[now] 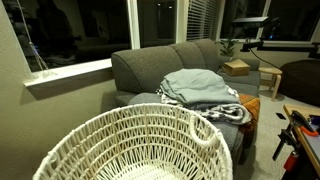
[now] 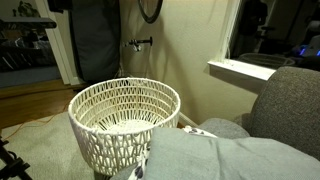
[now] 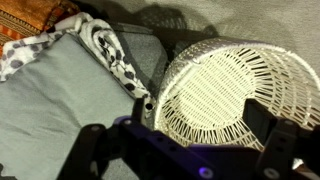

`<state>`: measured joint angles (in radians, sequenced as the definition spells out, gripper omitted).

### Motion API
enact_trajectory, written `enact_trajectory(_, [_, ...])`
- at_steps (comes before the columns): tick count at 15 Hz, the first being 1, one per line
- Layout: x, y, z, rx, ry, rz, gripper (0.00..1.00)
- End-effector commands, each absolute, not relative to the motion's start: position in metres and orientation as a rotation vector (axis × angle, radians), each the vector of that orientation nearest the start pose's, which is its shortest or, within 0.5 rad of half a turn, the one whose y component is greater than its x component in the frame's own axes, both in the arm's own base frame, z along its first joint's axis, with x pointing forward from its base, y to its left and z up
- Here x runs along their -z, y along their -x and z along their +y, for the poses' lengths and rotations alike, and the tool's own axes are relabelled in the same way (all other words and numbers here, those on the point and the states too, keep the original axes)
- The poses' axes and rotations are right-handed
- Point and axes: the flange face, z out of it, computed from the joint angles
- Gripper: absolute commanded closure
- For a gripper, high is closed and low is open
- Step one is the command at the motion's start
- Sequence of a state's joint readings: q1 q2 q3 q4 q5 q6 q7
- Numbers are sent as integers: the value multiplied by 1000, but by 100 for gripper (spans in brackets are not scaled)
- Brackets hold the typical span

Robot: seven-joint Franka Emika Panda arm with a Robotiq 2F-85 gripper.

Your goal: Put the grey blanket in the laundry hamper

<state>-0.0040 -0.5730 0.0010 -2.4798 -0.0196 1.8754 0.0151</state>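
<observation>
Dark grey sofa (image 1: 150, 62) under a window; grey blanket (image 1: 197, 88) lay heaped on its seat, over a spotted blanket (image 3: 112, 52), not yet in the laundry hamper (image 1: 150, 113) just beside. My hand (image 3: 185, 152) hovered above both, fingers spread, holding nothing. Best move, I judged: drop onto a thick fold, pinch deep, lift high so trailing cloth clears the rim.

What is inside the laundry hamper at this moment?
Nothing visible: the laundry hamper shows only its bare woven bottom. The grey blanket lies on the sofa. In the wrist view the gripper covers part of it.
</observation>
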Motion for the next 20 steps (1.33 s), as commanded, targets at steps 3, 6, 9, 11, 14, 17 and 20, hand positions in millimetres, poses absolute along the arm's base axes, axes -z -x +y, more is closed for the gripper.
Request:
enact_trajectory(3, [-480, -377, -2, -49, 3164, 34, 0])
enact_trajectory(6, [-475, -380, -3, -53, 3167, 46, 0])
enact_trajectory(9, [-468, -383, -2, -59, 3169, 62, 0])
enact_trajectory(11, [-461, -387, -2, -64, 3173, 76, 0])
enact_trajectory(14, [-450, -392, -1, -70, 3179, 105, 0])
enact_trajectory(17, [-438, -400, 0, -51, 3190, 137, 0])
enact_trajectory(20, [-420, -409, -3, -26, 3203, 197, 0])
